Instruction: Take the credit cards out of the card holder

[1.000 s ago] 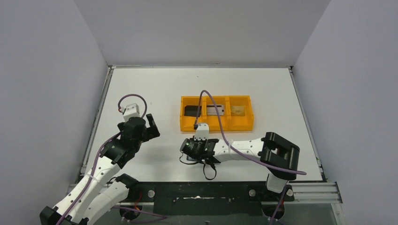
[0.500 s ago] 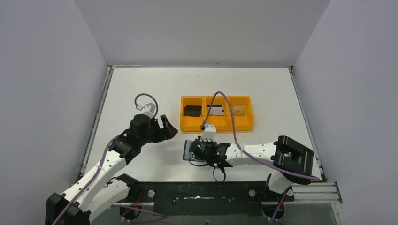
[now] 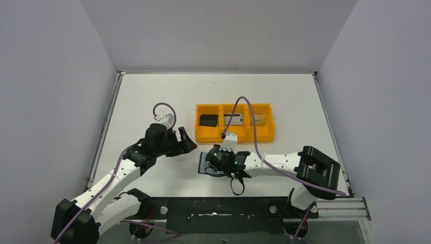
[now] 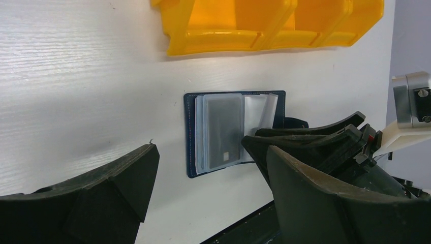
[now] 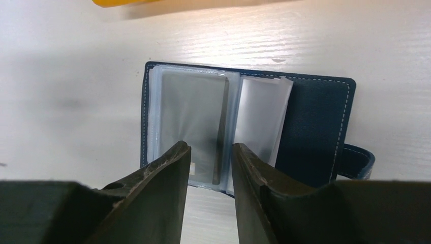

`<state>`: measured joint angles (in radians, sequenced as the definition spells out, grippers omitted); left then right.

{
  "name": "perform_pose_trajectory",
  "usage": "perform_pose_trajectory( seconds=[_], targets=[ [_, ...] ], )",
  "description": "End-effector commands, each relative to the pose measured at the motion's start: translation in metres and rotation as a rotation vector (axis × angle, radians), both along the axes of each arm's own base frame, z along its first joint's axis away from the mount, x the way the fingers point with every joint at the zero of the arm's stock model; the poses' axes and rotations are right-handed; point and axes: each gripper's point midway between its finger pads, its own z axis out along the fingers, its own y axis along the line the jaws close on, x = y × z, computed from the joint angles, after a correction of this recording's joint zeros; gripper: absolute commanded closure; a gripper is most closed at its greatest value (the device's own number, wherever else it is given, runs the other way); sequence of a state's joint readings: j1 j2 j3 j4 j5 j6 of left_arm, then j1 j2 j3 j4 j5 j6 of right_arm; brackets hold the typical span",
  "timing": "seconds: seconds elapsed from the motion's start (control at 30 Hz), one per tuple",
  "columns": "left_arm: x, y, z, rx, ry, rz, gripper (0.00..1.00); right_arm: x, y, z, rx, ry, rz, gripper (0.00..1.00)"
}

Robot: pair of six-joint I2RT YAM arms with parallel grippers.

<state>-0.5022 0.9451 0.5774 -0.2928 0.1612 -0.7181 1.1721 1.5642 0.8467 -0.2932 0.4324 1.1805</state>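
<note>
So the card holder (image 3: 205,165) is lying open flat on the worktop at the near edge, just near of the orange tray (image 3: 234,138). The right hand (image 5: 211,152) is basically on top of it. It comes at the holder from the right side, fingers narrowed to a small gap, closed on nothing as far as I can see.

The key bit: a silver-grey card (image 5: 195,114) sits in the clear sleeve on the holder's left half. Its long axis runs near-to-far, with the near short edge right at the right hand's fingertips. My guess is the pull has to go sideways, to the right.

The left hand (image 4: 208,150) is spread wide, off to the left and a bit farther back, touching nothing.

Tray contents: black card (image 3: 207,120) in the left compartment, silver one (image 3: 235,120) in the middle, gold-tan one (image 3: 259,120) in the right.
</note>
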Motion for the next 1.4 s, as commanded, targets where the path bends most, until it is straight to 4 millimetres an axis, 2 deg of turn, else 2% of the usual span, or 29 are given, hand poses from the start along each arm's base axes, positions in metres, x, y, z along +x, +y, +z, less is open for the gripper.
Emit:
perform_pose_trajectory(
  seconds=[0.0,0.3,0.4,0.7,0.8,0.97,1.2,1.37],
  targets=[
    [0.007,-0.006,0.015,-0.027,-0.048,-0.012,0.22,0.016,0.013,0.015,0.019,-0.041,-0.023,0.64],
    [0.007,-0.002,0.013,-0.011,-0.044,0.002,0.22,0.021,0.015,-0.001,-0.103,0.006,-0.023,0.63],
    [0.006,-0.001,0.012,-0.007,-0.042,0.005,0.22,0.02,0.011,-0.009,-0.163,0.021,-0.042,0.66],
    [0.007,0.0,0.01,0.003,-0.039,0.007,0.22,0.019,0.006,-0.009,-0.175,0.012,-0.063,0.91],
    [0.007,0.0,0.009,0.002,-0.037,0.005,0.22,0.019,0.007,-0.008,-0.136,0.007,-0.058,1.0],
    [0.007,-0.003,0.009,-0.003,-0.036,-0.006,0.22,0.019,0.011,-0.002,-0.025,-0.008,-0.038,1.0],
    [0.004,-0.014,0.011,-0.039,-0.035,-0.06,0.22,0.022,0.02,0.019,0.203,-0.052,0.007,1.0],
    [-0.002,-0.026,0.009,-0.07,-0.024,-0.124,0.22,0.019,0.014,0.014,0.278,-0.042,0.005,1.0]
  ],
)
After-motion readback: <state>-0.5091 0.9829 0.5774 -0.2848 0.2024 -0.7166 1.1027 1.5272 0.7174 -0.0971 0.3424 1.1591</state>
